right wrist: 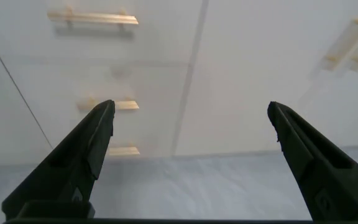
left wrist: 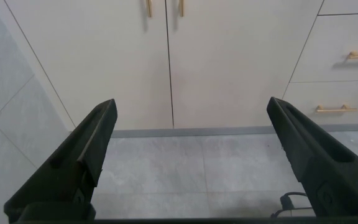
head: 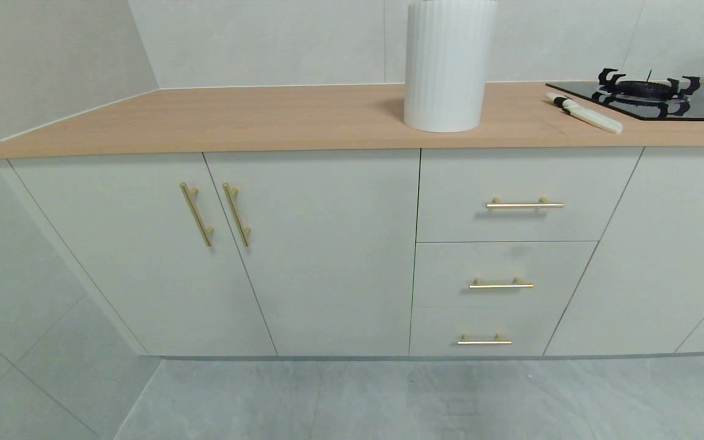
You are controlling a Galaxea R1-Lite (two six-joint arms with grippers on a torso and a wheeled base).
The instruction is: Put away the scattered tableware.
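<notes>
Left gripper [left wrist: 191, 104] and right gripper [right wrist: 191, 106] both stand wide open and empty, low over the floor [left wrist: 185, 168] before the cabinet doors [head: 303, 244] and drawers [head: 511, 177]. On the tabletop [head: 236, 119] above, a white knife [head: 585, 113] lies just beside the stove [head: 633, 102], well apart from both grippers. A tall white ribbed vase [head: 447, 67] stands to its left.

Bright, even light; faint shadows beneath drawer handles [head: 524, 205].
</notes>
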